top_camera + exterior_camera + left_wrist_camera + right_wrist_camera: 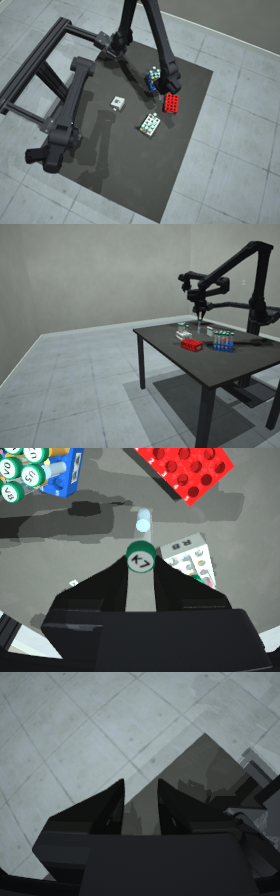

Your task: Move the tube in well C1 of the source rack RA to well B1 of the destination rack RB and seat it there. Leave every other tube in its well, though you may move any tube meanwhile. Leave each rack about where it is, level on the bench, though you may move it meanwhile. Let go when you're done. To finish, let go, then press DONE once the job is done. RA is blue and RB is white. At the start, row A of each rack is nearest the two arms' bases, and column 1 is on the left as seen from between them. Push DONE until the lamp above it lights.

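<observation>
My left gripper (200,319) (140,561) is shut on a clear tube (198,329) (142,524) with a green cap marked K7. The tube hangs upright, free of the racks, between the blue rack RA (148,78) (224,348) (69,489) and the white rack RB (150,133) (185,338) (170,550). RA holds several green-capped tubes. RB holds several tubes too; in the left wrist view the finger hides part of it. My right gripper (141,785) is partly open and empty, far from the racks.
A red rack (171,103) (192,345) (192,470) without tubes stands beside RB and RA. The white DONE box (119,105) (210,331) stands nearer the arms' bases; whether its lamp is lit cannot be told.
</observation>
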Robot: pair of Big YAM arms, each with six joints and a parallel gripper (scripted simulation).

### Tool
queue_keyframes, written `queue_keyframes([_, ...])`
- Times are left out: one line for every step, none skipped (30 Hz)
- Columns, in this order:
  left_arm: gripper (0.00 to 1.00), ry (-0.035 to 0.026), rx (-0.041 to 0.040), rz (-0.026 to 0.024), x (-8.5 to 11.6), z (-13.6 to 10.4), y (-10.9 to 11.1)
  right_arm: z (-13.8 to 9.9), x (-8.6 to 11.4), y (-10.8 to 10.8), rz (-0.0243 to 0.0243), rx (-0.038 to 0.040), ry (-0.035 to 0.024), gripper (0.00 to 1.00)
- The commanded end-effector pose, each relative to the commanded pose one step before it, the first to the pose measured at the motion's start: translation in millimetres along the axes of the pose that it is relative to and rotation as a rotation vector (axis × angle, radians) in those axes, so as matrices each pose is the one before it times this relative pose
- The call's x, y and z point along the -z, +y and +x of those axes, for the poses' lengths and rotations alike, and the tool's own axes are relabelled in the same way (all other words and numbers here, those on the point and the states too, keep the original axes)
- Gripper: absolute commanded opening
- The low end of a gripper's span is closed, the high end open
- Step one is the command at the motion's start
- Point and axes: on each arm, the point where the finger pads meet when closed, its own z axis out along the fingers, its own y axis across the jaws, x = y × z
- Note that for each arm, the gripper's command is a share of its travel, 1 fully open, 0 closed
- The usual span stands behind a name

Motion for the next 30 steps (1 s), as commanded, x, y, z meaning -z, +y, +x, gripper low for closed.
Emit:
queue_keyframes([0.0,-0.01139,-0.02952,0.00036,0.52,-10.51,-11.96,-8.23,11.07,8.72,-0.02861,-0.00872,-0.01563,0.3])
queue_keyframes([0.0,-0.00017,-0.03293,0.00176,-0.01,-0.03,-0.43,0.0,0.0,0.0,0.0,0.0,0.0,0.3])
queue_keyframes([0.0,0.00085,-0.03331,0.0002,-0.01,0.15,-0.03,0.0,0.0,0.0,0.0,0.0,0.0,0.3])
queue_keyframes([0.0,0.00027,-0.03332,0.00008,-0.01,0.05,-0.01,0.0,0.0,0.0,0.0,0.0,0.0,0.3])
queue_keyframes([0.0,0.00034,-0.03333,0.00011,-0.01,0.06,-0.02,0.0,0.0,0.0,0.0,0.0,0.0,0.3])
queue_keyframes([0.0,0.00027,-0.03332,0.00011,-0.01,0.05,-0.02,0.0,0.0,0.0,0.0,0.0,0.0,0.3])
queue_keyframes([0.0,0.00019,-0.03332,0.00009,-0.01,0.04,-0.02,0.0,0.0,0.0,0.0,0.0,0.0,0.3])
queue_keyframes([0.0,0.00022,-0.03333,0.00011,-0.01,0.04,-0.02,0.0,0.0,0.0,0.0,0.0,0.0,0.3])
queue_keyframes([0.0,0.00013,-0.03332,0.00009,0.0,0.02,-0.02,0.0,0.0,0.0,0.0,0.0,0.0,0.3])
queue_keyframes([0.0,0.00004,-0.03332,0.00006,0.0,0.01,-0.01,0.0,0.0,0.0,0.0,0.0,0.0,0.3])
queue_keyframes([0.0,0.00017,-0.03332,0.00011,0.0,0.03,-0.02,0.0,0.0,0.0,0.0,0.0,0.0,0.3])
queue_keyframes([0.0,0.00009,-0.03332,0.00008,0.0,0.01,-0.02,0.0,0.0,0.0,0.0,0.0,0.0,0.3])
queue_keyframes([0.0,0.00008,-0.03332,0.00008,0.0,0.01,-0.02,0.0,0.0,0.0,0.0,0.0,0.0,0.3])
queue_keyframes([0.0,0.00005,-0.03332,0.00007,0.0,0.01,-0.02,0.0,0.0,0.0,0.0,0.0,0.0,0.3])
queue_keyframes([0.0,0.00001,-0.03333,0.00005,0.0,0.0,-0.01,0.0,0.0,0.0,0.0,0.0,0.0,0.3])
queue_keyframes([0.0,0.0,0.0,0.0,0.0,0.0,0.0,0.0,0.0,0.0,0.0,0.0,0.0,0.3])
queue_keyframes([0.0,0.0,0.0,0.0,0.0,0.0,0.0,0.0,0.0,0.0,0.0,0.0,0.0,0.3])
queue_keyframes([0.0,0.00008,-0.03332,0.00014,-0.01,0.01,-0.02,0.0,0.0,0.0,0.0,0.0,0.0,0.3])
queue_keyframes([0.0,-0.00002,-0.03333,0.00002,0.0,-0.01,-0.01,0.0,0.0,0.0,0.0,0.0,0.0,0.3])
queue_keyframes([0.0,-0.00002,-0.03333,0.00002,0.0,-0.01,-0.01,0.0,0.0,0.0,0.0,0.0,0.0,0.3])
queue_keyframes([0.0,-0.00002,-0.03333,0.00002,0.0,-0.01,-0.01,0.0,0.0,0.0,0.0,0.0,0.0,0.3])
queue_keyframes([0.0,-0.00002,-0.03333,0.00002,0.0,-0.01,-0.01,0.0,0.0,0.0,0.0,0.0,0.0,0.3])
queue_keyframes([0.0,-0.00002,-0.03333,0.00002,0.0,-0.01,-0.01,0.0,0.0,0.0,0.0,0.0,0.0,0.3])
queue_keyframes([0.0,-0.00002,-0.03333,0.00002,0.0,-0.01,-0.01,0.0,0.0,0.0,0.0,0.0,0.0,0.3])
queue_keyframes([0.0,-0.00002,-0.03333,0.00002,0.0,-0.01,-0.01,0.0,0.0,0.0,0.0,0.0,0.0,0.3])
queue_keyframes([0.0,-0.00002,-0.03333,0.00002,0.0,-0.01,-0.01,0.0,0.0,0.0,0.0,0.0,0.0,0.3])
queue_keyframes([0.0,-0.00002,-0.03333,0.00002,0.0,-0.01,-0.01,0.0,0.0,0.0,0.0,0.0,0.0,0.3])
queue_keyframes([0.0,-0.00002,-0.03333,0.00002,0.0,-0.01,-0.01,0.0,0.0,0.0,0.0,0.0,0.0,0.3])
queue_keyframes([0.0,-0.00001,-0.03333,0.00002,0.0,-0.01,-0.01,0.0,0.0,0.0,0.0,0.0,0.0,0.3])
queue_keyframes([0.0,0.0,-0.03333,0.00004,0.0,0.0,-0.01,0.0,0.0,0.0,0.0,0.0,0.0,0.3])
